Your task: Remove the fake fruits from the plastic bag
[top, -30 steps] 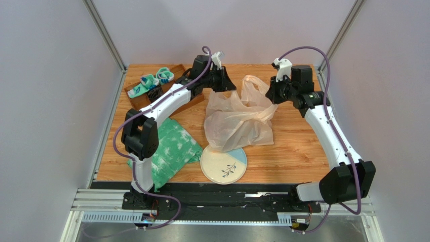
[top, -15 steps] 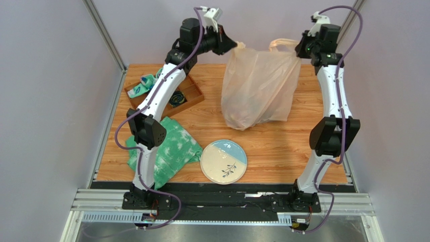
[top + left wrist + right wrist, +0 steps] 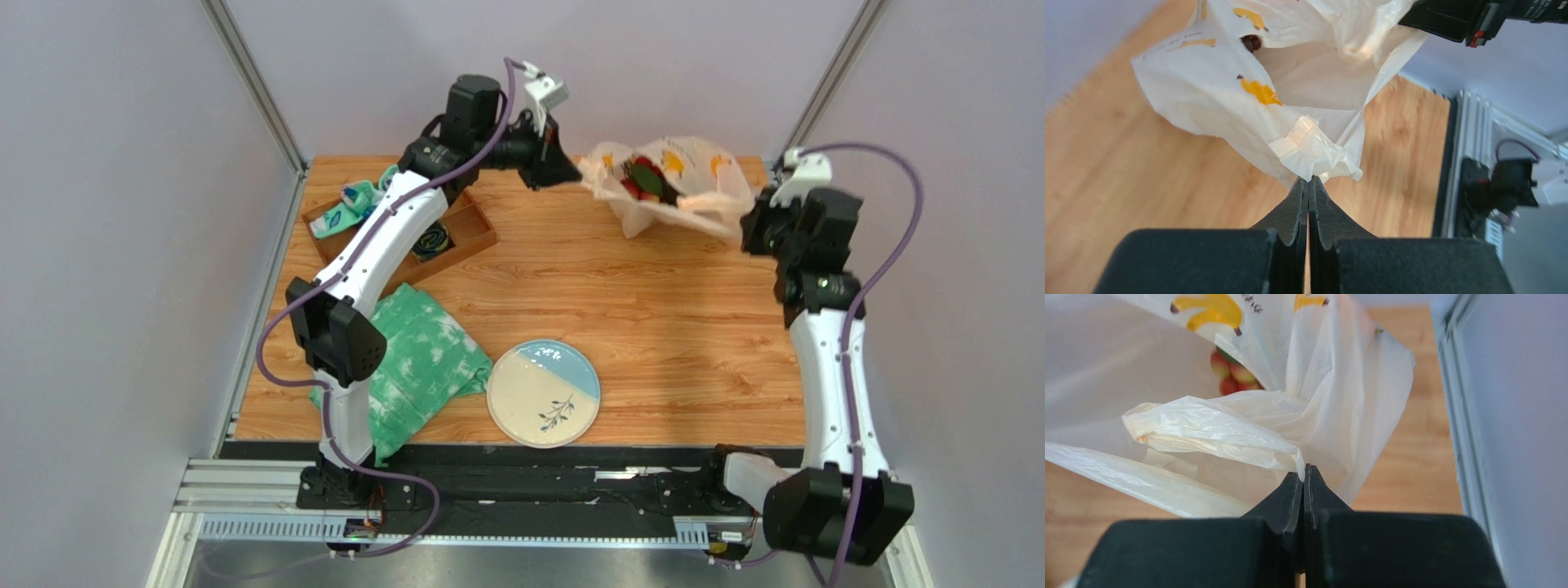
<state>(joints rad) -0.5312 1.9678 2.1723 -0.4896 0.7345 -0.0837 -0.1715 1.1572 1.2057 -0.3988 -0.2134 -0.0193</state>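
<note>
The whitish plastic bag (image 3: 669,184) with yellow prints hangs between both grippers above the table's far right part. My left gripper (image 3: 572,169) is shut on its left edge; in the left wrist view (image 3: 1309,179) it pinches a bunched fold of the bag (image 3: 1284,79). My right gripper (image 3: 745,226) is shut on its right edge; in the right wrist view (image 3: 1303,468) it pinches the bag (image 3: 1229,435). Red and dark fake fruits (image 3: 640,179) show inside. Small red-yellow balls (image 3: 1234,375) show through the bag's open mouth. A dark round fruit (image 3: 1251,42) peeks out.
A round plate (image 3: 543,392) lies near the front middle. A green-white mottled cloth (image 3: 417,363) lies at front left. A wooden tray (image 3: 472,233) with teal items stands at back left, under my left arm. Grey walls and frame posts stand close on both sides.
The bag hung tall and upright half a second ago; now both grippers are lower and the bag is tipped and bunched at the far right, with the fruits showing inside.
</note>
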